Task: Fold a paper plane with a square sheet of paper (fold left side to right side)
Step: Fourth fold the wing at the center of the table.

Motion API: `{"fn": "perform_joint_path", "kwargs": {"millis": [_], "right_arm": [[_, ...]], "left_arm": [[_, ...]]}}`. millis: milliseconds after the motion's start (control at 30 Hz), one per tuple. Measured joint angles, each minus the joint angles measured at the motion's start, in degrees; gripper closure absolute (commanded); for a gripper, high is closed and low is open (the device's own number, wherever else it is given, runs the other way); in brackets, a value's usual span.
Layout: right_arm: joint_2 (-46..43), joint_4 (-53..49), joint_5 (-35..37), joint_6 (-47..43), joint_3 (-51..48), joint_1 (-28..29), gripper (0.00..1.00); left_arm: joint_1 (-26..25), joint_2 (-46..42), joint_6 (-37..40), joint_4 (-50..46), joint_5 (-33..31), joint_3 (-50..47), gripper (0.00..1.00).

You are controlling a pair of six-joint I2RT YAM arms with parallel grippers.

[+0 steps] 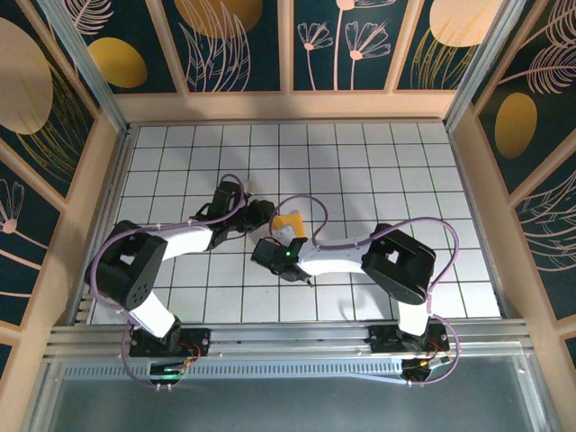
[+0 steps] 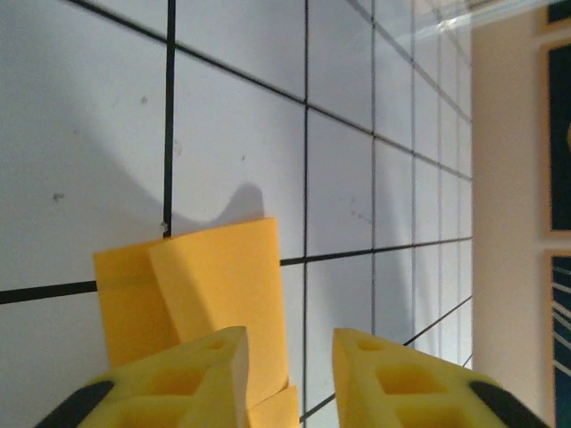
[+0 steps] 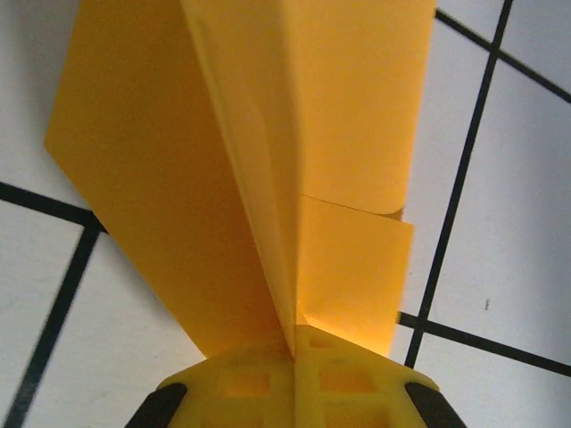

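Top view first: both arms reach into the middle of the white grid table (image 1: 405,180). The orange-yellow paper (image 1: 288,221) sits between the left gripper (image 1: 259,214) and the right gripper (image 1: 286,238), with the right one at its near end. Can't judge either set of jaws from up there.

Left wrist cam: the left gripper (image 2: 290,348) has its jaws apart with a middling gap, clamping nothing. The paper (image 2: 210,285) lies on the tiles just ahead, and its near edge runs behind one finger (image 2: 192,379).

Right wrist cam: the right gripper (image 3: 294,343) has its jaws pressed together on the paper's (image 3: 178,160) raised centre fold. The flaps spread out to either side.
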Motion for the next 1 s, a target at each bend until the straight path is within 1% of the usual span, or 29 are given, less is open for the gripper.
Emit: {"fn": "perform_joint_path", "kwargs": {"millis": [133,267,400,500,800,1000], "right_arm": [[-2.62,3.26,-2.14,-2.03,-2.80,-1.20,1.00],[-7.58,7.63,-7.56,-4.46,-7.41,-4.26,1.00],[-12.35,12.57,-16.00,-7.13,-11.74,-8.57,1.00],[-14.80,15.91,-23.69,-8.92,-14.32,-12.11,1.00],[-18.08,25.14,-44.09,-10.69,-21.64,-21.49,1.00],[-18.05,29.57,-53.18,-10.64,-24.28,-25.22,1.00]], "left_arm": [[2.69,-4.94,1.60,-2.27,-0.74,-1.27,0.62],[4.61,-9.16,3.08,-4.37,-1.27,-2.97,0.62],[4.70,-11.10,4.50,-5.46,-0.81,-4.96,0.62],[4.70,-11.15,5.25,-5.53,0.59,-6.40,0.63],[4.39,-11.15,5.40,-4.48,4.20,-10.69,0.64],[2.58,-11.13,4.96,-3.30,5.01,-11.23,0.64]]}}
